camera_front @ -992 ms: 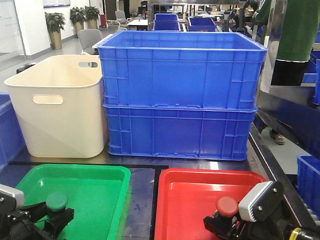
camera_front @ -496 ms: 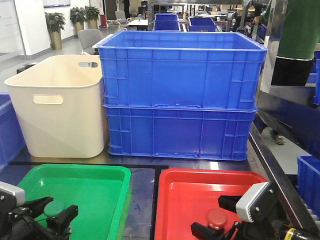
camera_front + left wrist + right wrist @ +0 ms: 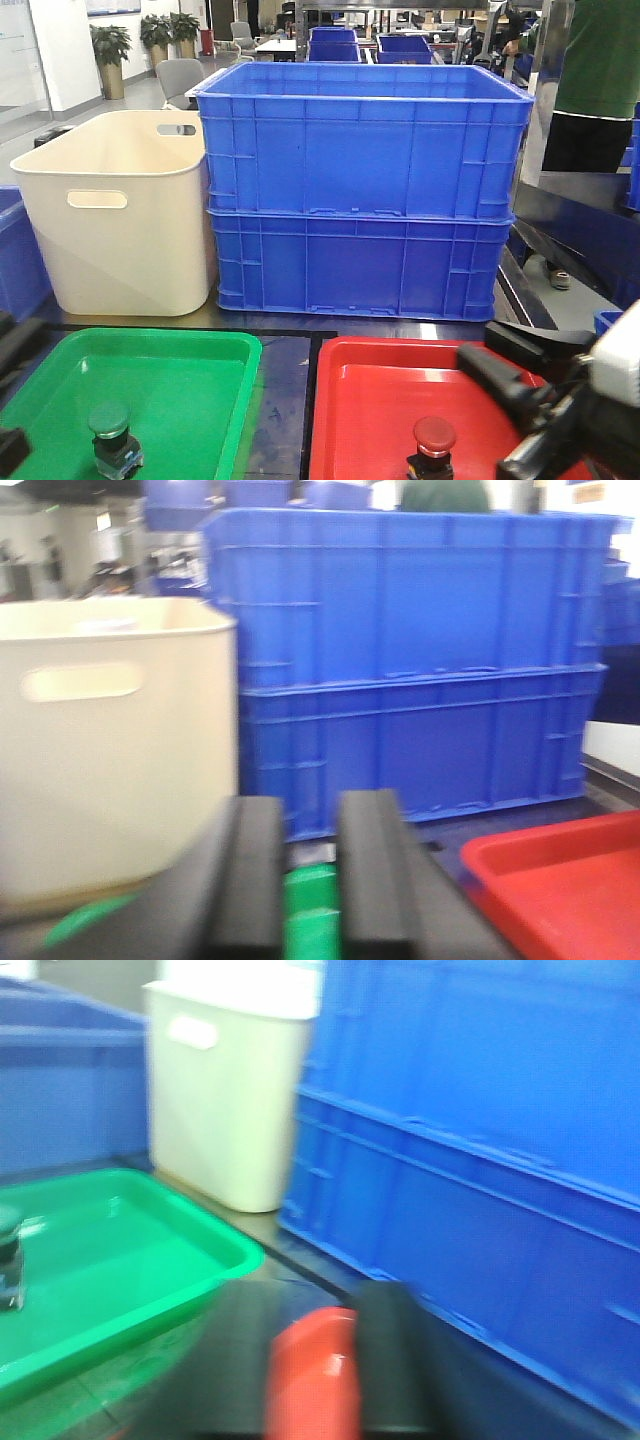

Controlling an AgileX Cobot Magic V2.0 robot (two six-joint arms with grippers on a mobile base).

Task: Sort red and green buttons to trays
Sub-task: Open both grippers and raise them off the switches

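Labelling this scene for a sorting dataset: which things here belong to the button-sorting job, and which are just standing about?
Belongs to the job:
green button in the green tray
red button in the red tray

Standing about:
two stacked blue crates
cream bin

Behind two stacked blue crates [image 3: 360, 190] and a cream handled bin [image 3: 115, 210] on our desk [image 3: 285, 325], we see potted plants [image 3: 110, 45] at 11 o'clock, grey chairs [image 3: 180, 78], more crates [image 3: 333, 42] at 12, and a green-shirted person [image 3: 595, 70] at 2.
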